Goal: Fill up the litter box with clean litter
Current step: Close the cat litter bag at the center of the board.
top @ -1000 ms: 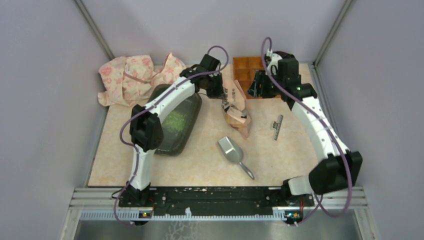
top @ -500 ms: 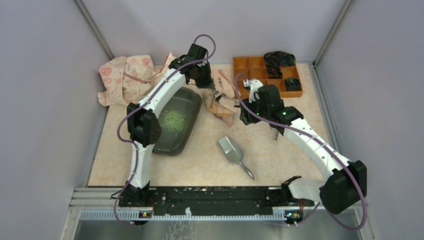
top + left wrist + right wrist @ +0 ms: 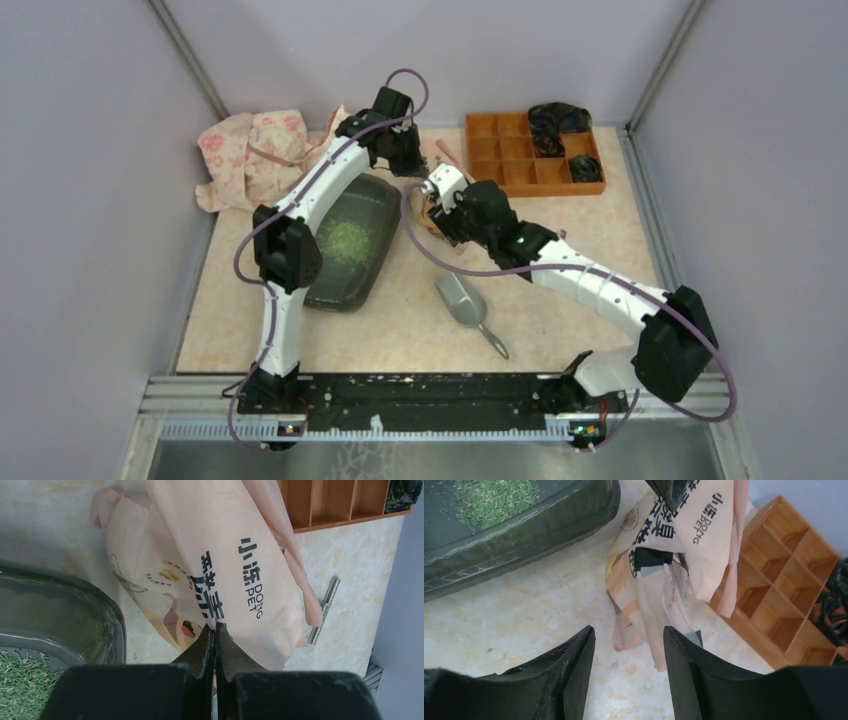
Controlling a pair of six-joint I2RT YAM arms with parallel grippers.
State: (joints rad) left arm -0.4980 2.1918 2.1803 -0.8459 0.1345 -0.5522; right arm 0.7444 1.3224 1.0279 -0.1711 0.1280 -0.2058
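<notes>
The litter box [image 3: 350, 282] lies on the left half of the tabletop [image 3: 400, 330]. In the top view its long axis runs from the near edge toward the far wall, leaning slightly to the right at the far end. The clean litter [image 3: 347, 240] forms a loose green patch around the middle of its floor, with dark bare plastic all around. Just beside the box's far right corner hangs a peach-pink printed bag [image 3: 235, 570]. The left gripper [image 3: 215, 630] is clamped on an edge of the bag, with its jaws pressed together. The right gripper [image 3: 629, 635] is above the lower end of the bag with its jaws spread fairly wide and nothing between them; whether it touches the bag cannot be told. A grey metal scoop [image 3: 465, 305] lies nearer the arm bases, and an orange organiser tray [image 3: 535, 185] sits at the far right.
</notes>
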